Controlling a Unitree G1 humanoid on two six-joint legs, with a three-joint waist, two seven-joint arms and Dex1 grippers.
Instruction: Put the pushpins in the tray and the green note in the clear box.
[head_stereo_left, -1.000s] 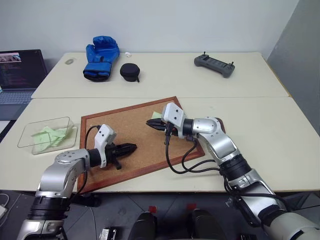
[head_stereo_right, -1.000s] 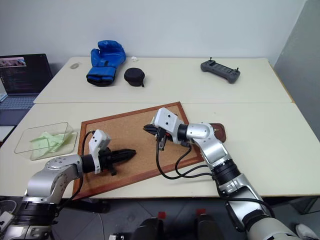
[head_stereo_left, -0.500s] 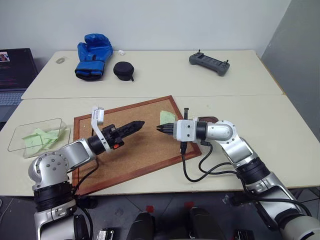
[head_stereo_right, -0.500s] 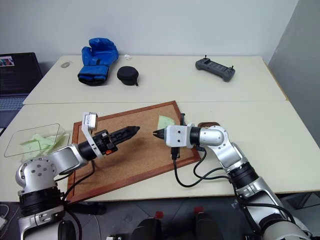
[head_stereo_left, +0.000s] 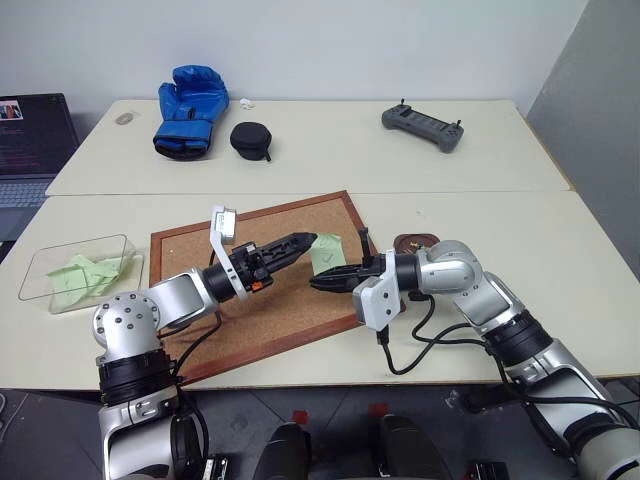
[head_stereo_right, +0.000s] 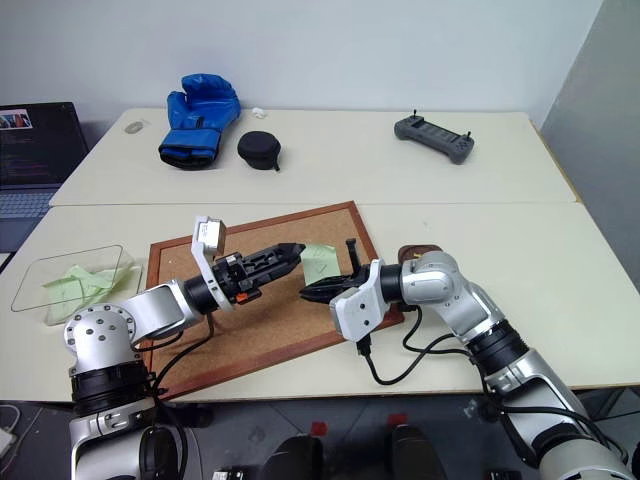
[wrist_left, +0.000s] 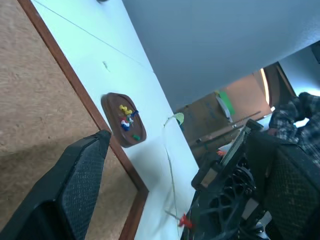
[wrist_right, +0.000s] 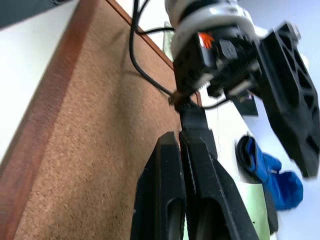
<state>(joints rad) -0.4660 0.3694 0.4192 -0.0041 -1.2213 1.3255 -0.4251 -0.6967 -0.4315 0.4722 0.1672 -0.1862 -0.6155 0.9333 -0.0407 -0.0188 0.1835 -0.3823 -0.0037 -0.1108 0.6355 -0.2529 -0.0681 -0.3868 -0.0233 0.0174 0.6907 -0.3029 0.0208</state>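
The green note lies on the cork board near its far right corner. My left gripper hovers level just left of the note, its tips almost at the note's edge; its fingers stand wide apart in the left wrist view, with nothing between them. My right gripper points left over the board a little in front of the note, fingers pressed together, a red pushpin at their tips. The brown tray beyond the board's right edge holds several pushpins; my right arm partly hides the tray. The clear box stands at the left.
Pale green slips lie inside the clear box. On the far table are a blue boxing glove, a black round case and a grey controller. A laptop sits at the far left.
My left gripper opened, rose and swung right to the note's edge. My right gripper, still shut, rolled over and drew back from the note towards the board's front. The camera shifted slightly.
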